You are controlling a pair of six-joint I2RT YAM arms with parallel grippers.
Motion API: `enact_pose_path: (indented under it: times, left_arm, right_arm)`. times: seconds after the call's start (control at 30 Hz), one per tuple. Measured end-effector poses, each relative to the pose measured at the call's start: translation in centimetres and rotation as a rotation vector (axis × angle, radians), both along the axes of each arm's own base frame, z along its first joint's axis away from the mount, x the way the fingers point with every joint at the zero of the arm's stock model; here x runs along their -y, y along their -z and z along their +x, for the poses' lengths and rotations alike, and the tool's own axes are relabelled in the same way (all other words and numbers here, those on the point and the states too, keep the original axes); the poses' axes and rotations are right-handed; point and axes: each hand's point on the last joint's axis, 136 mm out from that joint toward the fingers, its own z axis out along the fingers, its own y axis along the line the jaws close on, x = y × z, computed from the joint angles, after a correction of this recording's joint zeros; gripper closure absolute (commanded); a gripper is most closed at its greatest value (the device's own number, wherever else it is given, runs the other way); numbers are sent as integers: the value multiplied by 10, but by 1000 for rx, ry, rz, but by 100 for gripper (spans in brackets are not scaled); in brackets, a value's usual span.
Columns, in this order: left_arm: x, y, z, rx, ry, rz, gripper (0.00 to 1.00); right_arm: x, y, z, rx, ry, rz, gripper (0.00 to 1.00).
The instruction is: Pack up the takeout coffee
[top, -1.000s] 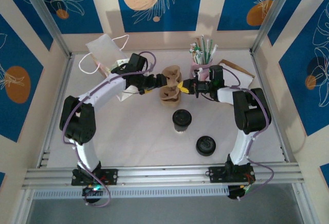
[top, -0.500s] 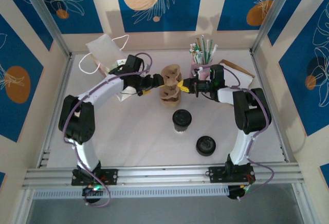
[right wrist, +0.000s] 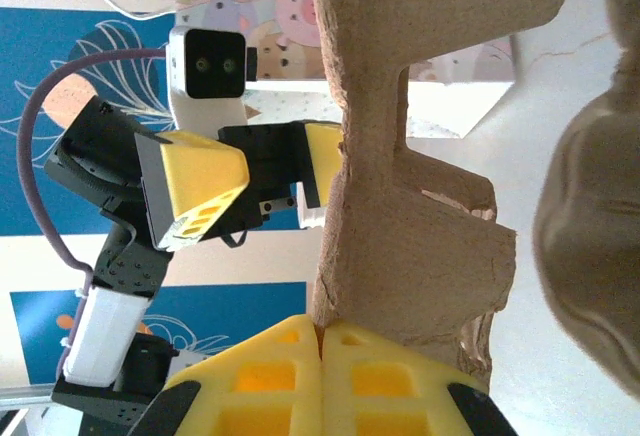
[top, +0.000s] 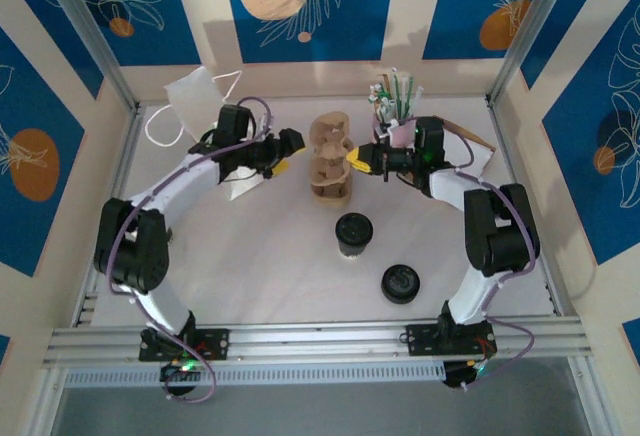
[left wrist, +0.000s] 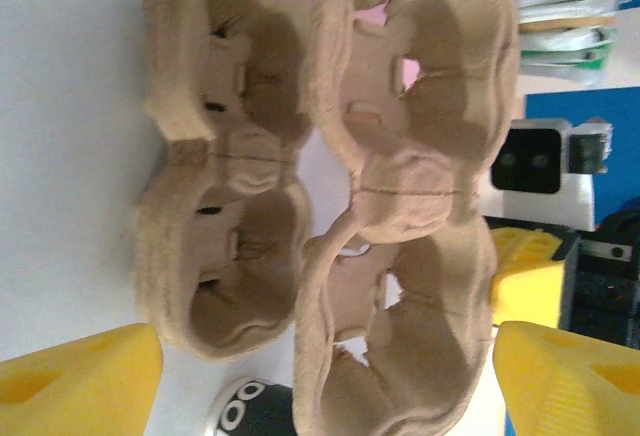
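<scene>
Left gripper (top: pixel 288 154) has backed off toward upper left, jaws spread. Right gripper (top: pixel 353 160) alone pinches the cup carrier (top: pixel 330 156), now tipped up on edge. The takeout coffee (top: pixel 353 233) waits unpacked.

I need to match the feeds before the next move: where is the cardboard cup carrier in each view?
Top external: cardboard cup carrier stands at upper centre of the picture.
Left wrist: carrier across the middle, wells facing the camera.
Right wrist: carrier edge-on, a vertical slab at centre.
Shared landmark: the right gripper, yellow-fingered, pinching its edge.
</scene>
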Motion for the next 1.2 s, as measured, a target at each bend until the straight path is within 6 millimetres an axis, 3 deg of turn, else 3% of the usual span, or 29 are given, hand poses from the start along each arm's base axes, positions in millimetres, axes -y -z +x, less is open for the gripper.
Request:
enact_pose_path:
  times: [0.17,0.37,0.57,0.83,1.2]
  left_arm:
    - [6,-31,0,51,3,-90,17]
    - [11,-47,-1,61,1,-183,20]
    - [17,-72,2,94,4,-275,27]
    - [28,-110,-3,141,40,-421,40]
    - [41,-127,-15,145,92,-486,67]
  right_arm:
    - [1,-28,-13,38,-7,8,100]
    - [4,-64,-32,103,-18,21,100]
    - [6,-87,-52,118,-29,26,100]
    - [9,-106,-75,123,-49,32,100]
    - [11,-116,-91,127,-60,35,100]
